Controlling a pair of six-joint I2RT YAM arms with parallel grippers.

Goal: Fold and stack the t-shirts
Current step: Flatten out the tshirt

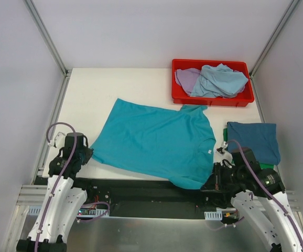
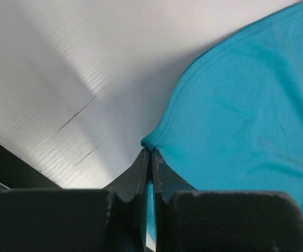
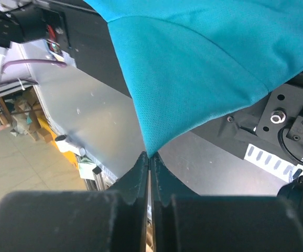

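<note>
A teal t-shirt [image 1: 159,139] lies spread across the white table [image 1: 94,89]. My left gripper [image 1: 88,154] is shut on its near left corner [image 2: 150,140], which bunches at the fingertips. My right gripper [image 1: 210,185] is shut on the near right corner [image 3: 150,149], which hangs past the table's front edge over the black base. A folded dark blue t-shirt [image 1: 253,139] lies on the table at the right, on top of something green.
A red bin [image 1: 212,100] at the back right holds crumpled lilac [image 1: 185,77] and light blue [image 1: 219,81] shirts. A black base plate [image 1: 141,191] runs along the near edge between the arms. Metal frame posts stand at the back corners.
</note>
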